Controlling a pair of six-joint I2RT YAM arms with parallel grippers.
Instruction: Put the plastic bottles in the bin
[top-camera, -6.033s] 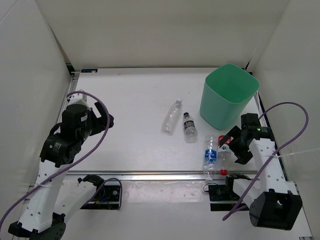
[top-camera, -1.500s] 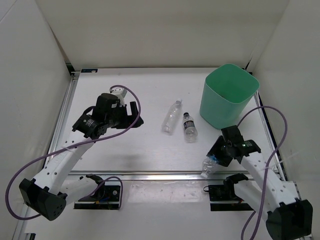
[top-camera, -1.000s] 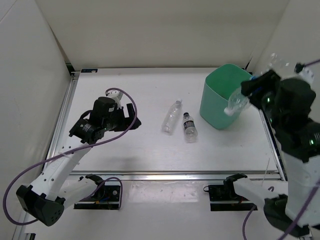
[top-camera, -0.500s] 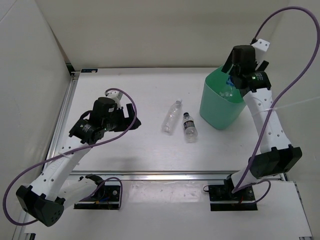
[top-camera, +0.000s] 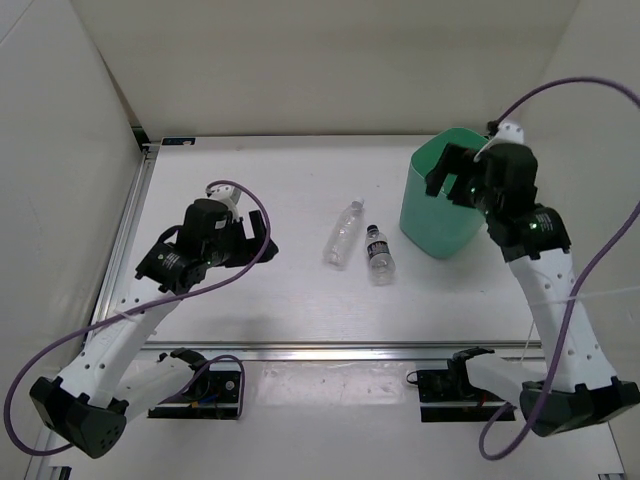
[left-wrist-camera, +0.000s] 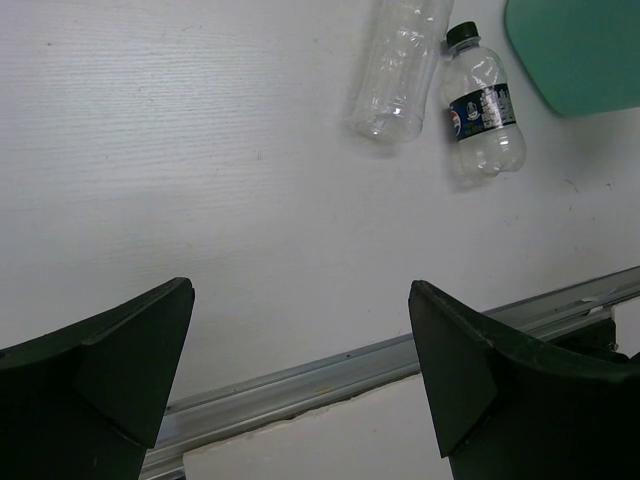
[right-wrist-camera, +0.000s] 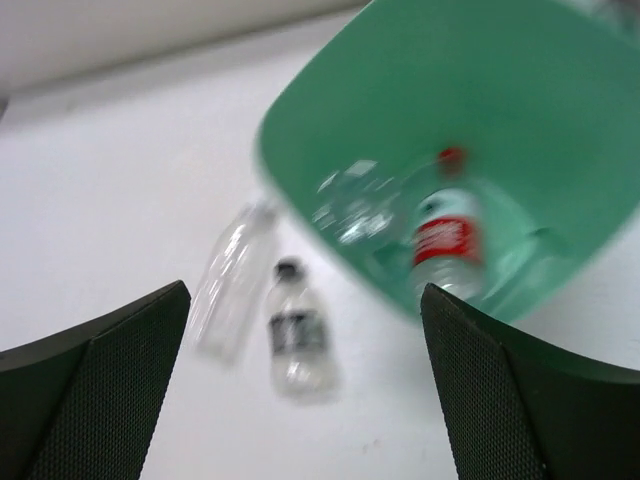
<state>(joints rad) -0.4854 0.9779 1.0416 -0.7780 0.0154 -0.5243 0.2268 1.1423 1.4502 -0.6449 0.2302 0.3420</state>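
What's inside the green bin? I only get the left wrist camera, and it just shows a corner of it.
Observer: The right wrist camera looks down into the bin. A red-labelled bottle with a red cap lies at the bottom.
Operator: Is it all alone in there?
Observer: No. A clear bottle lies beside it, too blurred to make out any label.
Operator: Where's the other arm?
Observer: From the top camera, the right gripper hangs over the bin's rim, open and holding nothing.
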